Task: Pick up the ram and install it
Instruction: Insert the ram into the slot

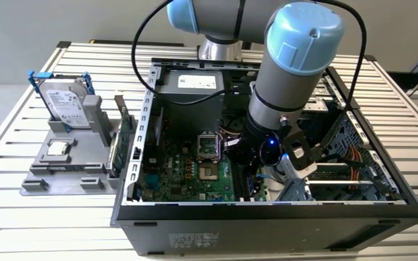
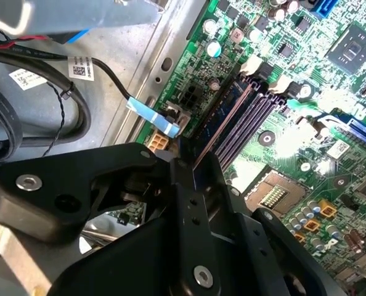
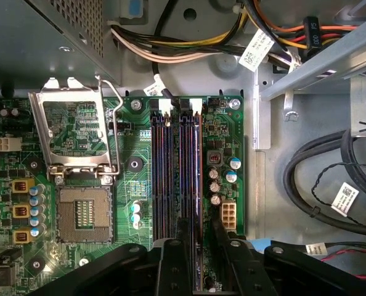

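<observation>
One ram point(image 3: 196, 185) already stands in the rightmost motherboard slot point(image 3: 170, 179) inside the open computer case point(image 1: 143, 136), the gripper point(image 3: 198, 259) wide open at its near end, seating apparently unfinished.

the gripper point(image 1: 267, 163) works deep inside the computer case point(image 1: 267, 215) in the exterior view, and hides the far part of the memory slots below it. in both wrist views the black fingers point(image 3: 198, 265) show their tips, and in the first the gap between them is open. the ram point(image 2: 223, 117) appears as a bluish strip in the outermost slot in the second wrist view, its near end hidden behind the fingers point(image 2: 183, 203); whether it is fully seated cannot be told. the cpu socket point(image 2: 275, 194) there is almost wholly in view. the cables point(image 3: 318, 185) run off the first wrist view's edge.
</observation>
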